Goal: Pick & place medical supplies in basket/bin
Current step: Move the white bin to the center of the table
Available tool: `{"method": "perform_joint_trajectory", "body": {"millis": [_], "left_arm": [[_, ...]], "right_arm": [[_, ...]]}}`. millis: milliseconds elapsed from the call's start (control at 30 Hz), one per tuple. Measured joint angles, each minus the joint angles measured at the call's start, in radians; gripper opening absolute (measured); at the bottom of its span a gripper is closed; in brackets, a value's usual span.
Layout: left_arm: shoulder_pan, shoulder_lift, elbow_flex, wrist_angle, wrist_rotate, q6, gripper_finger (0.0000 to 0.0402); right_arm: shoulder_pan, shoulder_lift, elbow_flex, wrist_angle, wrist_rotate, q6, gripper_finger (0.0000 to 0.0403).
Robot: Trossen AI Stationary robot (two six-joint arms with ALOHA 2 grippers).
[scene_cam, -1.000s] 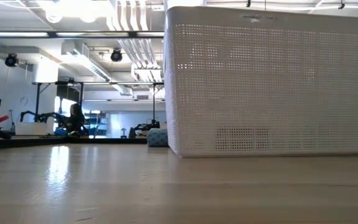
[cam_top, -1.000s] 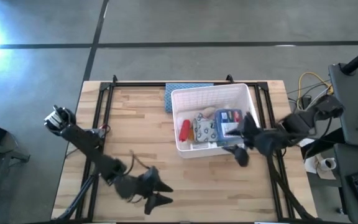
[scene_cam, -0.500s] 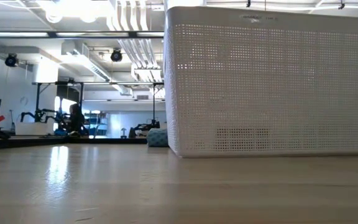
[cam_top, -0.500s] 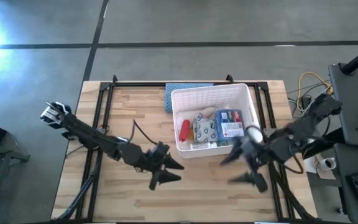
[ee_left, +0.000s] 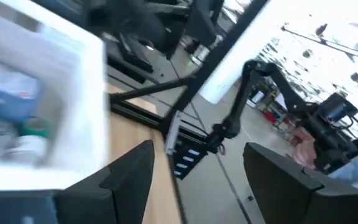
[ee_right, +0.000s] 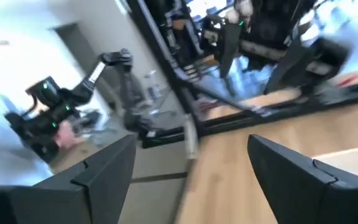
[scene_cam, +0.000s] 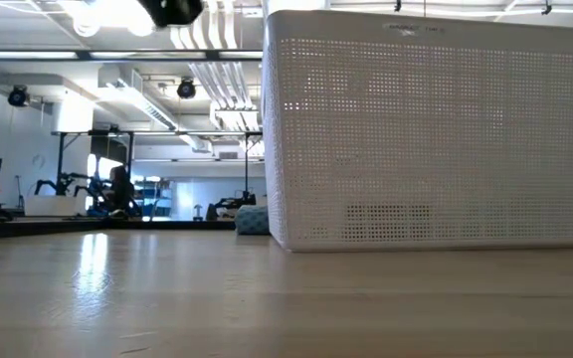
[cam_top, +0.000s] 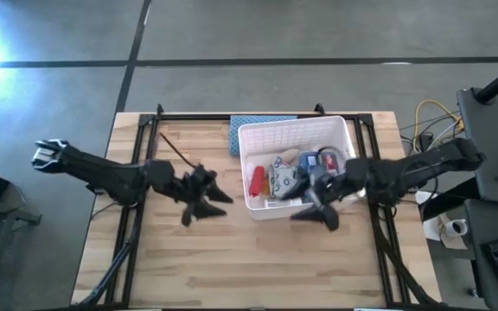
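The white slotted bin [cam_top: 335,134] stands right of the table's middle. In it lie medical supplies: a red tube [cam_top: 256,180], a grey patterned pouch [cam_top: 284,180], a blue-white box [cam_top: 320,164] and small white items. My left gripper [cam_top: 210,203] hovers left of the bin, held level and pointing at it. It is open, with nothing between its fingers [ee_left: 129,180]. My right gripper [cam_top: 311,206] hangs over the bin's near wall, level and pointing toward the table's left. It too is open, and its fingers [ee_right: 104,174] are bare.
A blue-grey textured mat [cam_top: 262,125] lies just behind the bin at the far edge. A black frame [cam_top: 145,138] runs along the table's far and side edges. Bare wood [cam_top: 258,259] stretches in front of the bin. In the low view the bin's wall [scene_cam: 431,129] fills the right.
My left gripper has moved from near the table's near edge toward the far edge and the bin, rising and rolling a little. My right gripper has left the bin's right near corner, swung out toward the near side and come back at about the same height, tipping from pointing down to level. Both stayed open.
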Motion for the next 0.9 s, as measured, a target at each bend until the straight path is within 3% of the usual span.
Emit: {"method": "perform_joint_trajectory", "body": {"millis": [200, 333, 633, 900], "left_arm": [[0.139, -0.275, -0.211, 0.002, 0.056, 0.000, 0.0228], [0.233, -0.463, -0.299, 0.004, 0.117, 0.000, 0.0228], [0.357, -0.662, -0.416, 0.004, 0.152, -0.016, 0.0228], [0.405, -0.657, -0.436, 0.000, 0.140, -0.019, 0.0228]], "right_arm": [[-0.089, -0.204, -0.052, -0.222, 0.051, -0.078, 0.0304], [-0.103, -0.312, -0.128, -0.222, 0.087, -0.073, 0.0301], [-0.129, -0.538, -0.460, 0.137, 0.122, -0.074, 0.0300], [-0.147, -0.783, -0.698, 0.347, 0.124, -0.140, 0.0306]]}}
